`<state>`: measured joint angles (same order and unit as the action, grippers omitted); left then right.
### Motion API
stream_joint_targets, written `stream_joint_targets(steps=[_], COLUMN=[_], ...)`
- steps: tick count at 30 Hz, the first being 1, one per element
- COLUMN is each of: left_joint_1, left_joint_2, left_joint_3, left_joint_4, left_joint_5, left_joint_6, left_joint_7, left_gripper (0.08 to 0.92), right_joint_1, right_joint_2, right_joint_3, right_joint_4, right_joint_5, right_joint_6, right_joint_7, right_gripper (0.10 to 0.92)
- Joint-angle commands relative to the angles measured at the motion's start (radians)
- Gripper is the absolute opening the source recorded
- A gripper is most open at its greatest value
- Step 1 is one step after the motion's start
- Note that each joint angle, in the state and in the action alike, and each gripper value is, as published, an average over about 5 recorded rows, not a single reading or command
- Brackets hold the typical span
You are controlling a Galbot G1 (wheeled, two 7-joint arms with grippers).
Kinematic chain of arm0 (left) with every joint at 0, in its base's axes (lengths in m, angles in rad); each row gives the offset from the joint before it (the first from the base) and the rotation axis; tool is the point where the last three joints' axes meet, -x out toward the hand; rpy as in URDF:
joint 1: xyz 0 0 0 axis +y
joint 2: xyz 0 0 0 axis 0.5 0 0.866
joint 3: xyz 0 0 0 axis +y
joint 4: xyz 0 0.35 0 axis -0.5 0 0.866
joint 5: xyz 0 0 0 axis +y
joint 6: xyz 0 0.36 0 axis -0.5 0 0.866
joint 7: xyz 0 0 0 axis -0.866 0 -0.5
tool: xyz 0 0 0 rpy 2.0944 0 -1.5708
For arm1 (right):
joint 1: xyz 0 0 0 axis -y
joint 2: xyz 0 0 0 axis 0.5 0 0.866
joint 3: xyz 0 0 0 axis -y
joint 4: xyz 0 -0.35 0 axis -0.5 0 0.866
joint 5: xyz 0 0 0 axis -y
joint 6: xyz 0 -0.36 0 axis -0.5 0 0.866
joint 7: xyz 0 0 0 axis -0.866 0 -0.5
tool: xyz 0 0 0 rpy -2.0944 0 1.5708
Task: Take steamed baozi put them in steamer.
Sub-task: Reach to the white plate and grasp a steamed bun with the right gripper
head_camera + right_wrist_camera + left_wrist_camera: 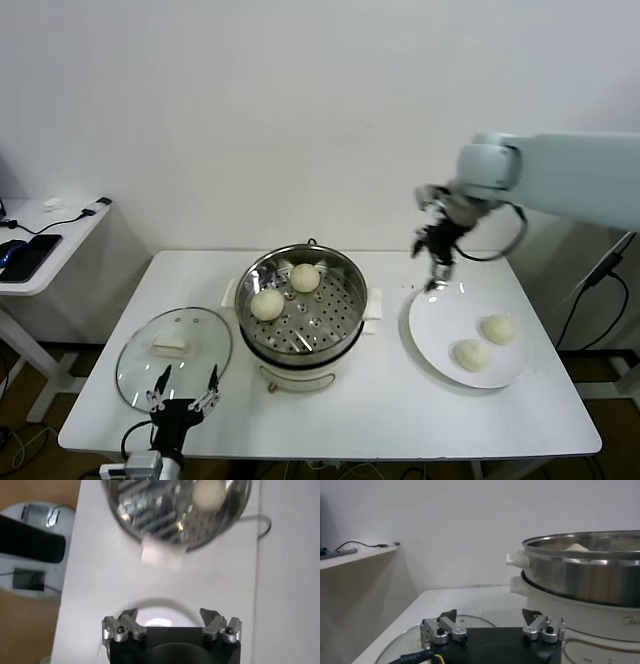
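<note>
While two steamed baozi (267,304) (305,277) sit on the perforated tray inside the steamer (300,315), two more (497,328) (471,354) lie on the white plate (430,325) to its right on the bench (400,400). Of the pair in the steamer, one sits toward the left side of the tray and the other toward the back rim; they are near each other but apart. The right gripper (437,268) hangs in the air above the far left edge of the plate, between plate and steamer, its fingers (122,625) spread wide and holding nothing. From the right wrist view one bun (209,493) shows inside the steamer (175,515), with the plate rim (155,611) just beside the fingers. The left gripper (183,392) is parked low at the front of the bench, over the near edge of the round glass lid (175,352), which lies flat to the left of the steamer. Its fingers (440,630) are also wide apart and empty. A side table (40,250) stands off to the left.
</note>
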<state>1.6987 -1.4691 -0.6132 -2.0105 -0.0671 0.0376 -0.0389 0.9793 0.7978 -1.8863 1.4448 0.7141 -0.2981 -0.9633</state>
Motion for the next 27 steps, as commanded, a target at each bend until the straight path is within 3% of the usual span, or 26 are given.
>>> stream_joint_targets(steps=[1,11,27], left_joint_1=[0.006,0.018,0.028], left_joint_2=[-0.003,-0.018,-0.020], left_joint_3=[-0.004,-0.010,-0.005], left_joint_4=[-0.005,-0.010,0.002], left_joint_5=[0.002,0.013,0.026], left_joint_6=[0.002,0.005,0.001], left_joint_7=[0.001,0.002,0.000], left_gripper=[0.823,0.823,0.823], right_joint_1=[-0.191,-0.516,-0.735], right_joint_2=[-0.236,-0.235,-0.185], right_joint_3=[0.068,0.323,0.516], right_joint_4=[0.010,-0.110,-0.196], right_joint_5=[-0.254,-0.350,-0.391], right_joint_6=[0.018,-0.005,-0.032], right_joint_7=[-0.009,0.030,0.072], right_gripper=[0.823,0.823,0.823])
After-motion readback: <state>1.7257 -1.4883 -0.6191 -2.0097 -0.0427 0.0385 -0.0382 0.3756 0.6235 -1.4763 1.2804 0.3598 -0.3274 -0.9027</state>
